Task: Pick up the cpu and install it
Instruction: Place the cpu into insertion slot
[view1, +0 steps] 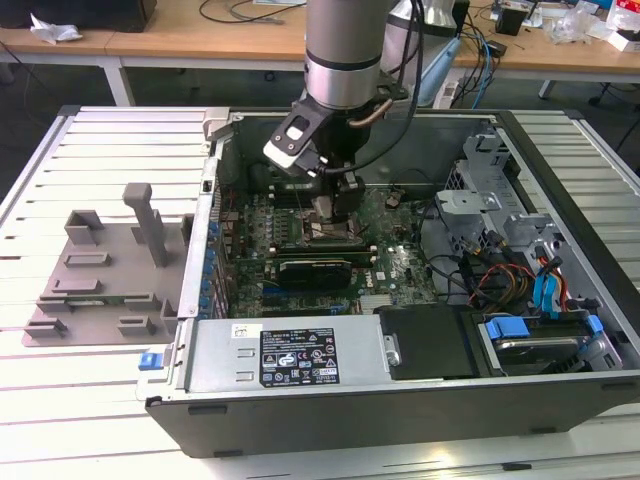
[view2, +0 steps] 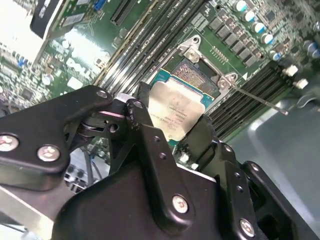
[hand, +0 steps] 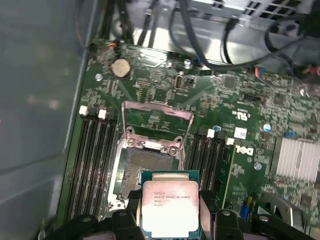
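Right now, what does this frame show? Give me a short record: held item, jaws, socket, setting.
held item: cpu, metal top up
jaws: shut on the cpu's two sides
socket: open, retention frame lifted, empty
cpu position: over the socket's edge, not seated
setting: motherboard inside open computer case
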